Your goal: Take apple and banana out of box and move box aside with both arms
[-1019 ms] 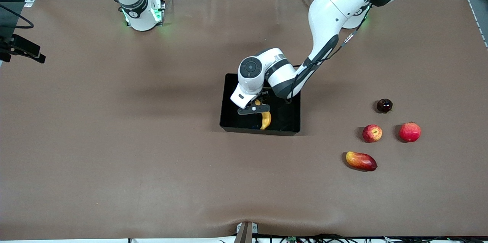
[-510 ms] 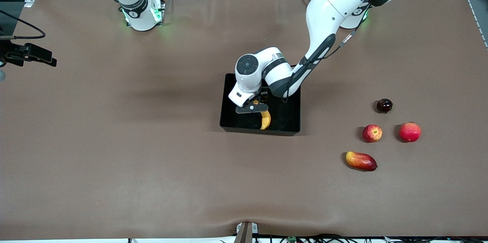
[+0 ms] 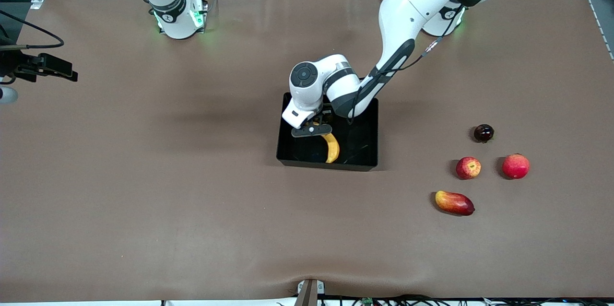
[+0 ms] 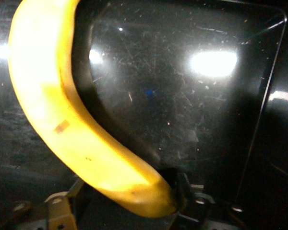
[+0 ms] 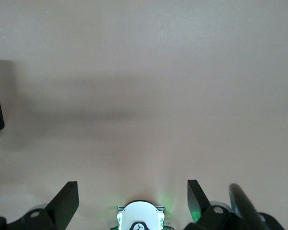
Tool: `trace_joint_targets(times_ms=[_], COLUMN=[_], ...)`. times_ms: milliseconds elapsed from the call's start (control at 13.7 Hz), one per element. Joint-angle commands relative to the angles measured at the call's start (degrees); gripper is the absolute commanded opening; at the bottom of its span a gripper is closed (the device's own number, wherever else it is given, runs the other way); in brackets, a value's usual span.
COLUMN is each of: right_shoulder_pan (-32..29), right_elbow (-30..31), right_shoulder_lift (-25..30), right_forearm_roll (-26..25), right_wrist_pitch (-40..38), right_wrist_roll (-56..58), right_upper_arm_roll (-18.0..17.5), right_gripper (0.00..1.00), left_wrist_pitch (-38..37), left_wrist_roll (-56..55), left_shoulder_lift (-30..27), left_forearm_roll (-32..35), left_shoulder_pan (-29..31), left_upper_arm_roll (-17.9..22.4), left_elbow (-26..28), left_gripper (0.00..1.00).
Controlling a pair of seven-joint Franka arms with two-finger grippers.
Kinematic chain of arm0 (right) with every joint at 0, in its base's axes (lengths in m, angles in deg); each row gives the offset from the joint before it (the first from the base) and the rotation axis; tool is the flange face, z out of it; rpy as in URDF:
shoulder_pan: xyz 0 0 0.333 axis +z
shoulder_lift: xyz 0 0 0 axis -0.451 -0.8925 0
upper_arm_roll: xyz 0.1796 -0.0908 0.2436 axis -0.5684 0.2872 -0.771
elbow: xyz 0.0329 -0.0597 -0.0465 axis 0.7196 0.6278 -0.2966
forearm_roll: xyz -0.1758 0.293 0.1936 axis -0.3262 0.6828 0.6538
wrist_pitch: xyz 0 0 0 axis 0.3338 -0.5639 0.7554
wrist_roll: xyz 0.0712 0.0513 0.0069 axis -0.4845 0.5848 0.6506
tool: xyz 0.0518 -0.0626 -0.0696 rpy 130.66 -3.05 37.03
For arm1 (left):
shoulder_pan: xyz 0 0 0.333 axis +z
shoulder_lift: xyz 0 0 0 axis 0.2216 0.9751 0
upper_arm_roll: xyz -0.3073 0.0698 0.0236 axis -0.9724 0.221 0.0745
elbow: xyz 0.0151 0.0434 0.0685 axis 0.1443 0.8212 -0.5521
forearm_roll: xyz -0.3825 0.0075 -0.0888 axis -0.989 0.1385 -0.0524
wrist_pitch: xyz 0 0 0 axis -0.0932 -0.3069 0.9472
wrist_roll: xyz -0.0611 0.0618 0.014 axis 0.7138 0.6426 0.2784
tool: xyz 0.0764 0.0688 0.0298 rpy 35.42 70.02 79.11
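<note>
The yellow banana lies on the floor of the black box at mid-table. My left gripper is open just above the banana's end that lies toward the arm bases. In the left wrist view the banana curves over the glossy box floor, and its tip sits between the spread fingers of the left gripper. The small red apple with yellowish streaks sits on the table toward the left arm's end. My right gripper is open and empty over bare table, seen at the table's edge in the front view.
Beside the apple lie a larger pink-red round fruit, a red-yellow mango nearer the front camera, and a small dark round fruit farther from it. The brown table mat is bare toward the right arm's end.
My left gripper has drawn back toward the arm bases, while the banana stays lying in the box. The right gripper has shifted slightly inward at the table's edge.
</note>
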Motion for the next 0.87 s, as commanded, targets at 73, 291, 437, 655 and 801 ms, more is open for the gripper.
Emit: trace_joint_targets(times_ms=[73,291,437,655,801], right_shoulder_pan=[0.1,0.0,0.0,0.3,0.5], right_elbow=[0.4,1.1,1.3,1.5,1.4], right_shoulder_lift=[0.1,0.1,0.2,0.1,0.1], right_forearm_roll=[2.5,4.8,5.6,6.5,7.8], right_wrist_pitch=[-0.3,-0.2,-0.3,-0.2,-0.1], right_wrist_roll=[0.3,-0.2,-0.4,-0.5,-0.6], right_upper_arm_roll=[-0.1,0.0,0.0,0.0,0.0], right_gripper=[1.00,1.00,1.00,1.00,1.00], left_wrist_pitch=[-0.2,-0.2,-0.2,-0.2,-0.2], left_wrist_roll=[-1.1,-1.1,-1.1,-1.1,-1.1], left_shoulder_lift=[0.2,0.0,-0.1,-0.1,-0.2], left_forearm_roll=[1.0,0.9,0.9,0.9,0.9], left_shoulder_pan=[-0.6,-0.3,-0.1,0.0,0.1], left_upper_arm_roll=[0.6,0.6,0.6,0.6,0.6], left_elbow=[-0.9,-2.7,-3.7,-3.8,-3.8], left_gripper=[0.15,0.04,0.04,0.04,0.04])
